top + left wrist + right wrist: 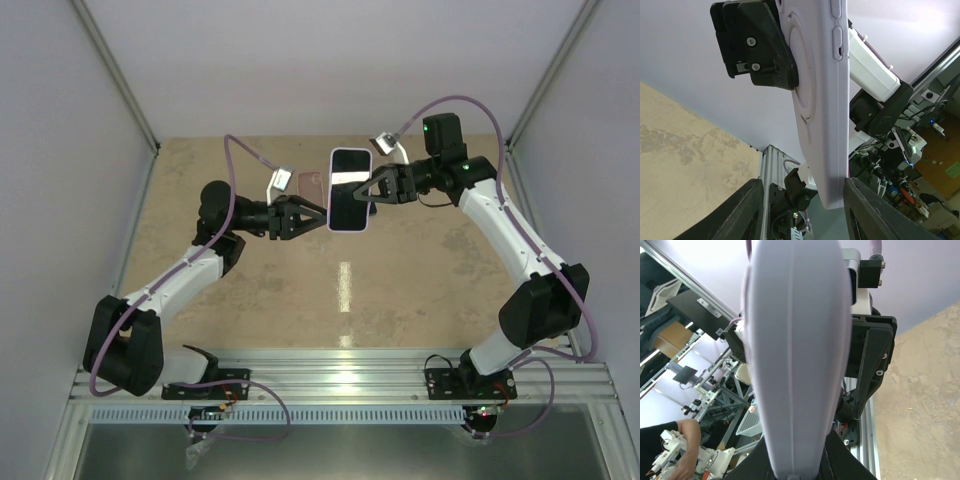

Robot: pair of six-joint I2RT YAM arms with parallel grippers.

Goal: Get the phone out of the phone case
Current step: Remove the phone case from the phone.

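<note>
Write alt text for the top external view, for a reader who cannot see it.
A cased phone hangs above a tan table, screen toward the camera. The right gripper clamps its right edge; the jaws of the left gripper reach its lower left edge.

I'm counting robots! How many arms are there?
2. The left arm reaches in from the left, the right arm from the right; both meet at the phone. None seems hidden.

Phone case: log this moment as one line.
phone case aloft, phone inside; right tool shut on it; left tool straddling it, grip unclear
</note>
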